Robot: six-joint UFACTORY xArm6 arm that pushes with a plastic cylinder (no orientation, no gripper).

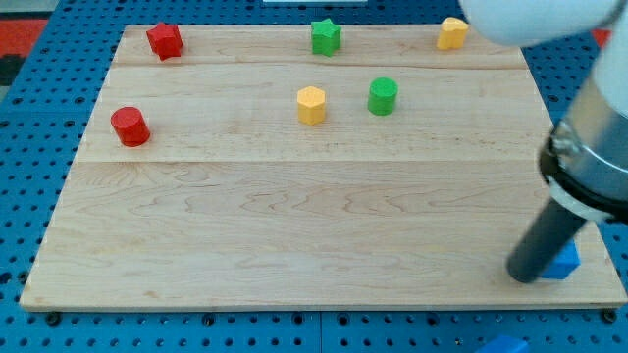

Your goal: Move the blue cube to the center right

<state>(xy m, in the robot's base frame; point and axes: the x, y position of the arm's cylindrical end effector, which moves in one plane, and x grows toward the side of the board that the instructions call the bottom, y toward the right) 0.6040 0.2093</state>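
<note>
The blue cube [564, 263] sits near the wooden board's bottom right corner, mostly hidden behind my dark rod. My tip [523, 274] rests on the board right at the cube's left side, touching or almost touching it. Only the cube's right and lower part shows.
A red star-like block [165, 40] at top left, a red cylinder [130, 126] at left, a green star-like block [326, 36] at top middle, a yellow hexagonal block [311, 105] and green cylinder [383, 96] in the upper middle, a yellow block [452, 33] at top right. The board's edge [294, 304] runs along the bottom.
</note>
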